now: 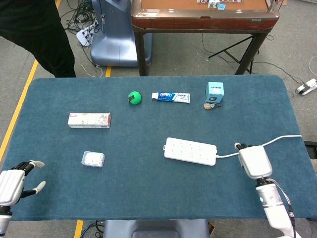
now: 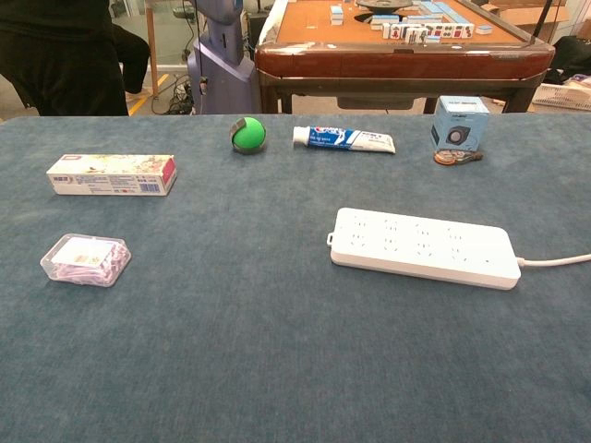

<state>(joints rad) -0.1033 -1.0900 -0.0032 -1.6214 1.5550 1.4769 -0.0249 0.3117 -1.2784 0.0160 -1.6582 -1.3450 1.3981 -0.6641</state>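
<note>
Right hand [image 1: 253,161], fingers curled in on nothing, sits right of the power strip [image 1: 190,151]; only the head view shows it. Left hand [image 1: 15,183], fingers spread, is far left of the strip.

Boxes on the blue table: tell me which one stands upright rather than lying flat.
The small light-blue cube box at the far right, by the toothpaste tube, stands upright. The long white floral carton and the clear plastic case both lie flat.

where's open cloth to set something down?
Widest bare patch: table centre, between long box, green ball and power strip. Also bare along the near edge between left hand and right hand. Far edge is crowded: toothpaste, blue box.
</note>
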